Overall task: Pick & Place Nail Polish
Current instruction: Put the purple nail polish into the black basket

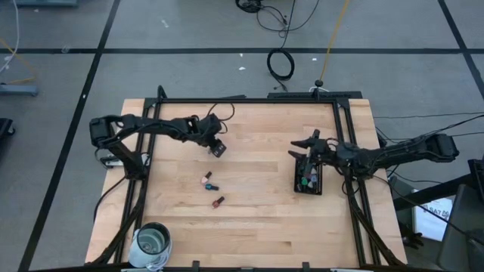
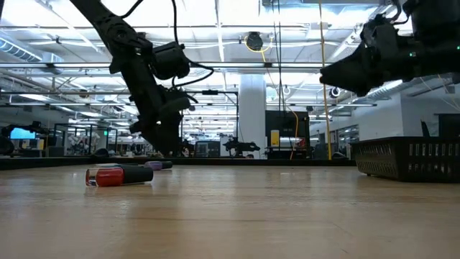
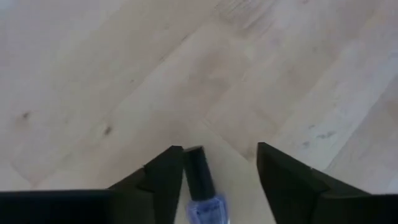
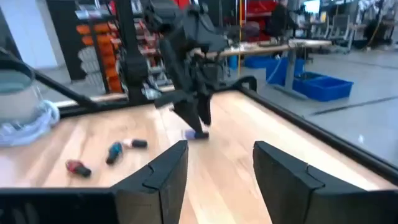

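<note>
My left gripper (image 1: 218, 148) is open and low over the table's far left part. Its fingers stand on either side of a blue nail polish bottle (image 3: 204, 198) with a dark cap. The bottle lies on the wood and also shows in the right wrist view (image 4: 196, 134). Three more bottles lie on their sides mid-table: a pale one (image 1: 206, 177), a teal one (image 1: 212, 183) and a red one (image 1: 218, 202). My right gripper (image 4: 221, 168) is open and empty, up above the black tray (image 1: 308, 180), which holds several bottles. My left gripper's fingers come from above, one on each side of the blue bottle, which lies flat on the table. Its dark cap (image 3: 196, 163) lies right beside one finger (image 3: 165, 177); I cannot tell whether they touch.
A large round glass jar (image 1: 151, 243) stands at the near left corner. A black frame (image 1: 249, 100) runs around the table's edges. Bare wood lies between the loose bottles and the tray. In the low view the red bottle (image 2: 108, 176) lies nearest.
</note>
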`<state>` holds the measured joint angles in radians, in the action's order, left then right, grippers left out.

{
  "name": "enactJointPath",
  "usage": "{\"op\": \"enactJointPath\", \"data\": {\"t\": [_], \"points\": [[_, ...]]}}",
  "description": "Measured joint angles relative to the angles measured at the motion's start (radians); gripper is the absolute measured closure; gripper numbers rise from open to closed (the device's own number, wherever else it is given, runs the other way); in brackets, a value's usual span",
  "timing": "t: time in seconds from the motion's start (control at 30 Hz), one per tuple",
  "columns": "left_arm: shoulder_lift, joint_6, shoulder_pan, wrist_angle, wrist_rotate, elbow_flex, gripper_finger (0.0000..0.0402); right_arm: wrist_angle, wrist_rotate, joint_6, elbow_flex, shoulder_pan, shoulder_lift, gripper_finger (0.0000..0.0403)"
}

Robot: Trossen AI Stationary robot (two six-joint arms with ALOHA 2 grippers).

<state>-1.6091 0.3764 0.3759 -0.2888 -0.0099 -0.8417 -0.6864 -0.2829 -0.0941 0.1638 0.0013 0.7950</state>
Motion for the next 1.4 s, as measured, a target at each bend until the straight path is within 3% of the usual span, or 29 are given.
{"op": "enactJointPath", "data": {"t": [0.2,0.53,1.03,1.4], "points": [[-0.054,-0.053,-0.006,-0.033,-0.021,0.0,0.0152,0.019,0.0,0.001,0.0,0.0,0.01,0.023],[-0.155,-0.043,0.007,-0.006,-0.056,-0.006,0.0147,0.025,0.001,0.001,0.0,0.0,0.02,0.0233],[-0.156,0.001,0.003,-0.089,-0.038,-0.008,0.0259,0.049,-0.001,0.001,0.0,0.0,0.02,0.0234],[-0.085,0.159,-0.004,-0.213,0.039,0.002,0.0275,0.05,-0.003,0.009,0.0,-0.01,0.02,0.0232]]}}
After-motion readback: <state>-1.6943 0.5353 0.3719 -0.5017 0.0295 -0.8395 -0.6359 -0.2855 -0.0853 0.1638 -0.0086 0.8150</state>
